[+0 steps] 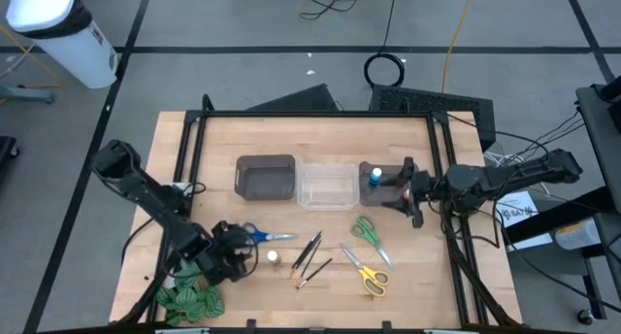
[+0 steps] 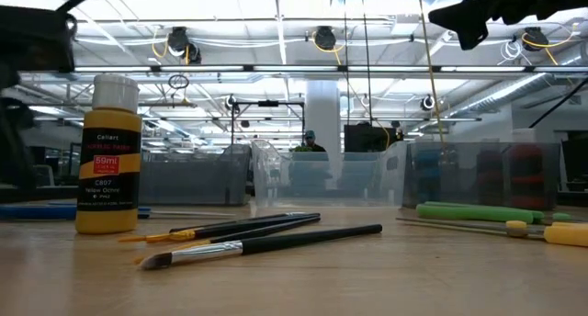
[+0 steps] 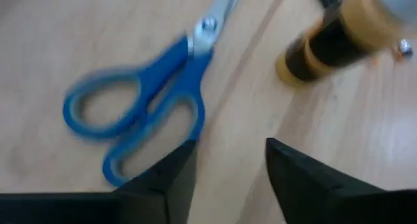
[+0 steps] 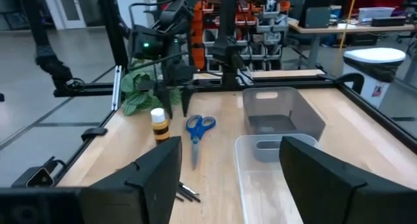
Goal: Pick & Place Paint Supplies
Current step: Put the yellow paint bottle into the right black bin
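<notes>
Blue-handled scissors (image 3: 140,107) lie just ahead of the left gripper (image 3: 225,165), fingers spread: approach step; next, lower and close. Right gripper (image 4: 228,168), spread, waits over the right-hand dark bin.

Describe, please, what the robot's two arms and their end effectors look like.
Both arms are dark, matte black jointed segments. The left end effector has two flat, wedge-shaped black fingers; the right end effector has broad, angular black fingers. Thin black cables trail from the right arm's base.
</notes>
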### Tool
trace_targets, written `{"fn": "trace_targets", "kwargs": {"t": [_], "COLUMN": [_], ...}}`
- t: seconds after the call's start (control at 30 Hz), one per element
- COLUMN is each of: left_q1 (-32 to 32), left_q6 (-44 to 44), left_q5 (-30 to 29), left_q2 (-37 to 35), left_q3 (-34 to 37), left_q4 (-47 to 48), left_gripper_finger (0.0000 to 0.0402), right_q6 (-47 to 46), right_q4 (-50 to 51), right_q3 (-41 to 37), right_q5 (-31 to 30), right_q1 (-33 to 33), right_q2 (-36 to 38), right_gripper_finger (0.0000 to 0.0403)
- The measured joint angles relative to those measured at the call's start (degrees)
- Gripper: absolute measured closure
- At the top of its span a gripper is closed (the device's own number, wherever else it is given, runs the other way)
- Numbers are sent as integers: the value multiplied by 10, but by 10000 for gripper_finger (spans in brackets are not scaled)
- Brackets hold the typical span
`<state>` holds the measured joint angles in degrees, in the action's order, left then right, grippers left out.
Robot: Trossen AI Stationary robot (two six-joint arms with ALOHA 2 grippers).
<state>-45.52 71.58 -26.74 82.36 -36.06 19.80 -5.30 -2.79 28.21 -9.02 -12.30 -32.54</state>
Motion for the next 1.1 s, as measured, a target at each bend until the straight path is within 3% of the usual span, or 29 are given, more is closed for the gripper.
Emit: {"fn": "trace_targets", "kwargs": {"t": [0.17,0.37,0.83,1.1], "left_q1": [3,14,34,34], "left_q6": [-128,-250,-255,-287], "left_q5": [-63,-65,-77,-96], "left_q2": [21,65,186,204], "left_q3": [0,0,-1,-1], "left_q4": [-107,-218,-313,-342], "left_gripper_finger": [127,74,64,64], "right_q6": [-11,-15,-12,-11], "right_q4": [0,-2,-4,-5], "right_q3": [0,0,0,0], "right_q5": [-1,-2,-1,-1], "right_q1": [-2,-2,-2,-2], "right_q2": [-8,-20,-27,-27], "right_gripper_finger": [161,161,161,161]}}
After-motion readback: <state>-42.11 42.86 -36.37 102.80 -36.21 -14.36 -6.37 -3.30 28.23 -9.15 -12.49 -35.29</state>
